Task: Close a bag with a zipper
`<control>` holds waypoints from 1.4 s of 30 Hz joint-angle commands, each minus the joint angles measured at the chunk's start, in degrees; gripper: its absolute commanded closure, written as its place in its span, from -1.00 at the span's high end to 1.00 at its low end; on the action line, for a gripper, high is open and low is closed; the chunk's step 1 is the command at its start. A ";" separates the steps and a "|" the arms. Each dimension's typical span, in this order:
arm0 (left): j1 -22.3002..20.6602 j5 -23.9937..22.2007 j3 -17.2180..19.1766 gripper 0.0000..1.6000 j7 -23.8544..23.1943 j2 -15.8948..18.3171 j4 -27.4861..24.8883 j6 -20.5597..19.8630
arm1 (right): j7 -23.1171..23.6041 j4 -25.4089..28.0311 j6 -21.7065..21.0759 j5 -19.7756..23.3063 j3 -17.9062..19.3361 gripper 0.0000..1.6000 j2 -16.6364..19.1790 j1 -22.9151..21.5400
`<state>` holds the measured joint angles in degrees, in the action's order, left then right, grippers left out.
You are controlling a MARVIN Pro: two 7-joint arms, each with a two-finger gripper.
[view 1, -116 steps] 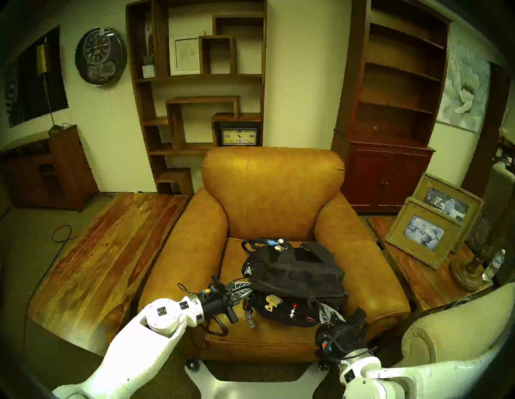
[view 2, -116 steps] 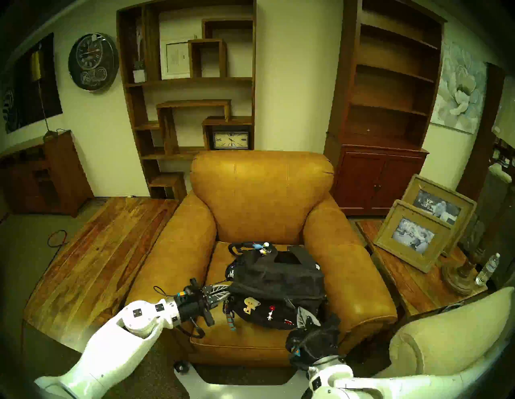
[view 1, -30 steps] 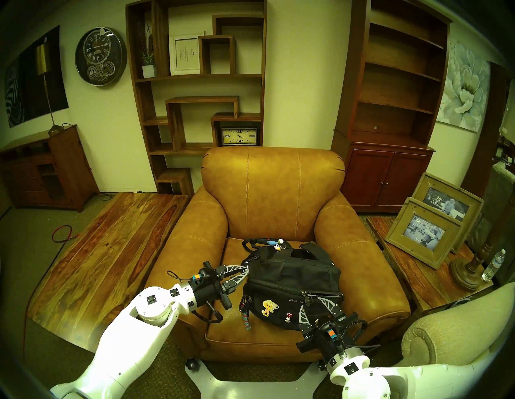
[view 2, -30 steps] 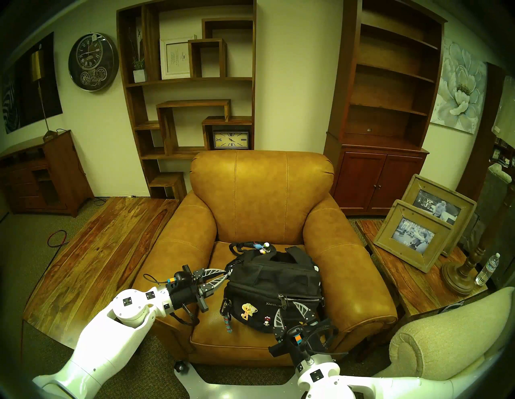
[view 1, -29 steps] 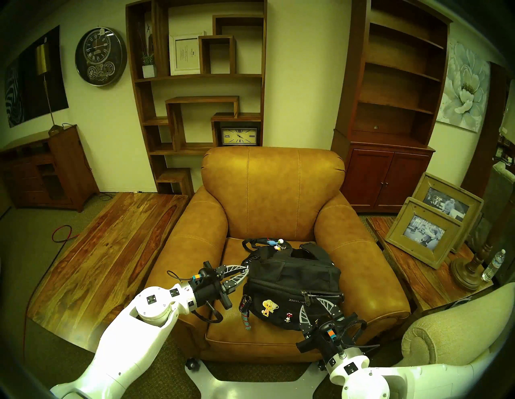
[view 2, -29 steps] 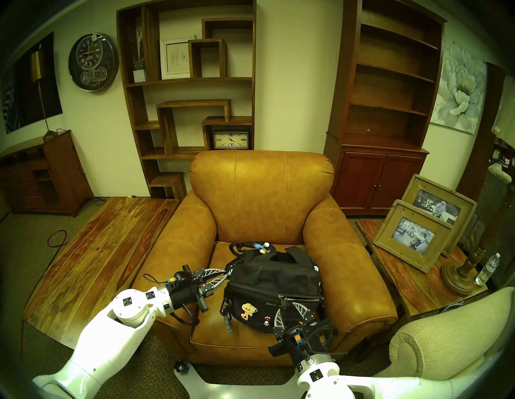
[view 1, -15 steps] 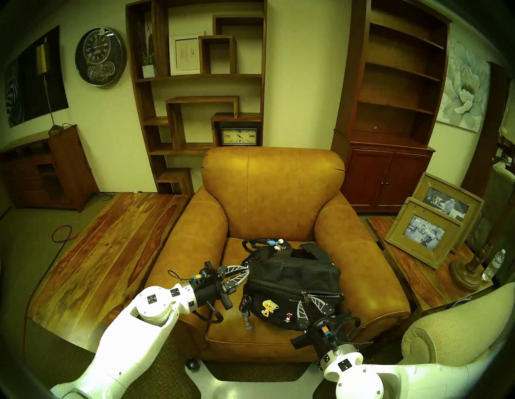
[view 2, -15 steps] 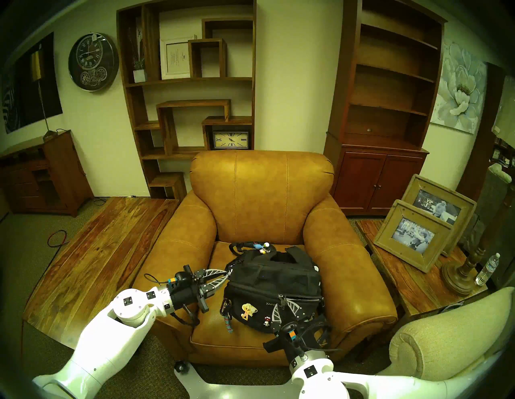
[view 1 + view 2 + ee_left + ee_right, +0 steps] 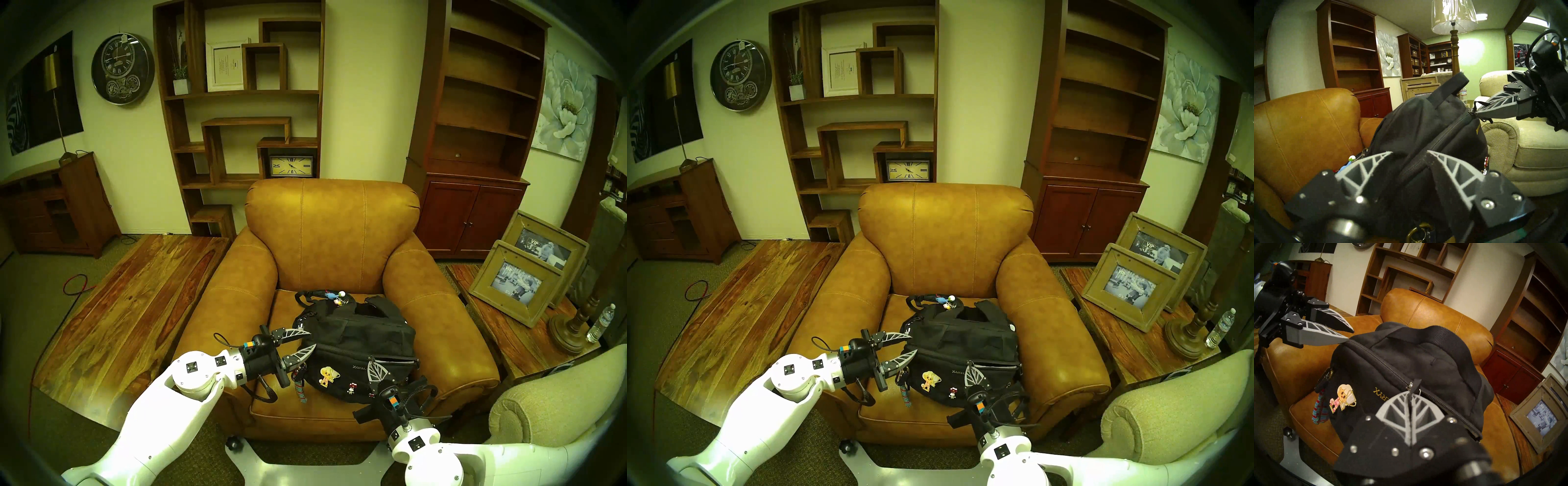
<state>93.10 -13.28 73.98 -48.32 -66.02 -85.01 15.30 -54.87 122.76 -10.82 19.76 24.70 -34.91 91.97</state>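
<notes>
The black bag lies on the armchair seat, its pinned front pocket facing me, with a cartoon pin and a striped strap on it. The zipper runs along the pocket's top edge. It is closed left of the pull and gapes to the pull's right. My right gripper is shut on the pull's dark cord, as the left wrist view also shows. My left gripper stands open, its fingers on either side of the bag's left end.
The tan leather armchair rises around the bag on three sides. A wooden table stands to the left. On the right, a side table holds picture frames, a lamp base and a water bottle. A beige sofa arm is beside my right arm.
My right gripper moved left along the pocket and closed on the zipper pull. My left gripper shifted right and nearer to the bag's left end, and its fingers spread wider.
</notes>
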 commanded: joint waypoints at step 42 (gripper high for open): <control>-7.86 3.42 -3.79 -1.00 0.36 -4.11 6.10 2.35 | -5.53 2.99 5.04 0.75 2.45 -1.00 4.38 3.28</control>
<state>86.22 -8.21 69.06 -48.01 -69.53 -77.60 17.19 -58.40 124.32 -8.92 19.78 25.86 -32.37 94.26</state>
